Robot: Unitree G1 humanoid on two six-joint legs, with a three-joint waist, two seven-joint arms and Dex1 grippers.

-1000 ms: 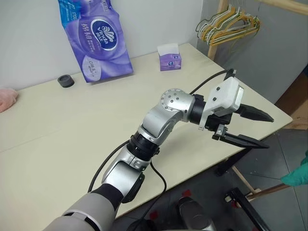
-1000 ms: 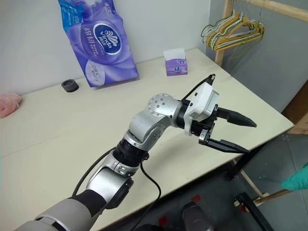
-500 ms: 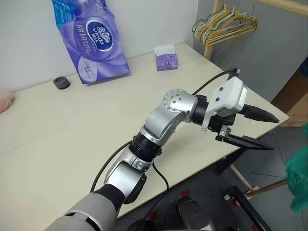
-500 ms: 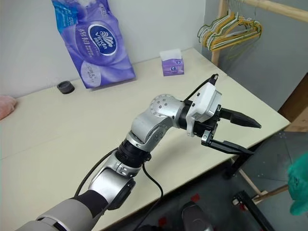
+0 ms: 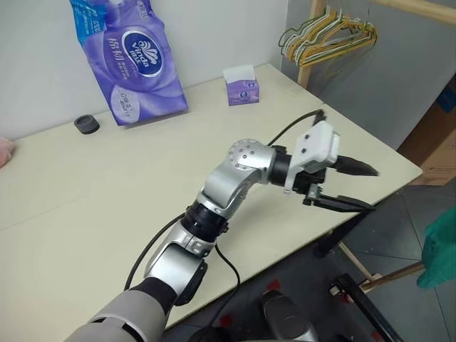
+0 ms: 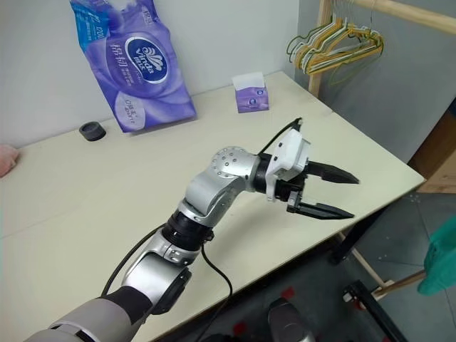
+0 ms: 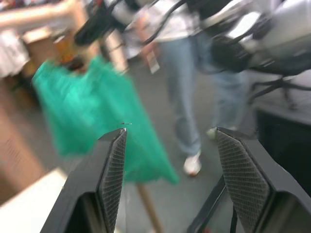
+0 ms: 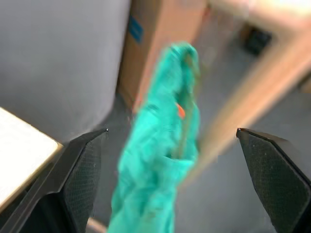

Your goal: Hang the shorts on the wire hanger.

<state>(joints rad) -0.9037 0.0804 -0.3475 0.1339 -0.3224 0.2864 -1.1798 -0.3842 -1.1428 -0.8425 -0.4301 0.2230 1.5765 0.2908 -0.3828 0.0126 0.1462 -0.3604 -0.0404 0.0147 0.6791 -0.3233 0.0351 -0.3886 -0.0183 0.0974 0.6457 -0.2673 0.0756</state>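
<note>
Shorts hung at right edge of frame, off table, beside wooden rack leg. Left gripper empty, fingers apart, over table's right edge. Right gripper wide apart, shorts between fingers, untouched. Risk: ungripped fabric slipping to floor; hanger not made out. Tissue box upper centre, tissue poking out.

A purple tissue pack is propped against the wall at upper left of the head view, a small tissue box at top centre, bunched hangers at upper right.
</note>
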